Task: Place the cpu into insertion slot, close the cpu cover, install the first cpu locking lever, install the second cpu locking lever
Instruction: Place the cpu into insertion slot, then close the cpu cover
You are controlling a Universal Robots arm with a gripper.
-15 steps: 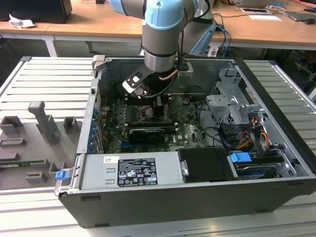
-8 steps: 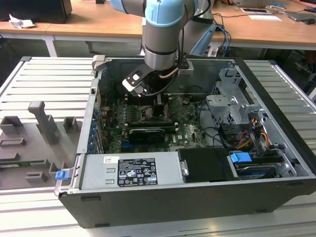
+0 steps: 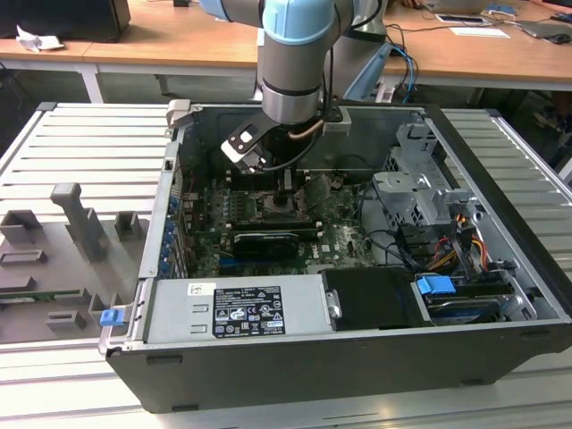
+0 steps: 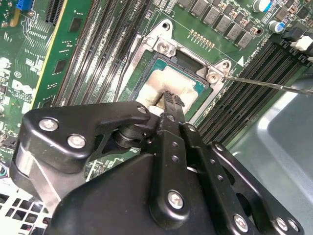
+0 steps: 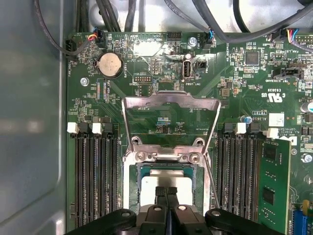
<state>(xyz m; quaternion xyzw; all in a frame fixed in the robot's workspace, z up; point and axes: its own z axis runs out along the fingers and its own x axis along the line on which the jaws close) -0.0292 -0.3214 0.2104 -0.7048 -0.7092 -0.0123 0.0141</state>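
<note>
Reaching down into the open computer case [image 3: 357,357], upper middle of the exterior view. Gripper [image 5: 166,190] pressed together, tips at the top of the chip [image 5: 149,188], nothing pinched between; contact hard to tell. Chip lying inside the socket [image 5: 128,196], apparently flat. Cover [image 5: 171,100] standing up on its hinge, not yet closed. Probably the first step, seating the chip. Calls for a chip square and flush within the rim before any pressing down.
</note>
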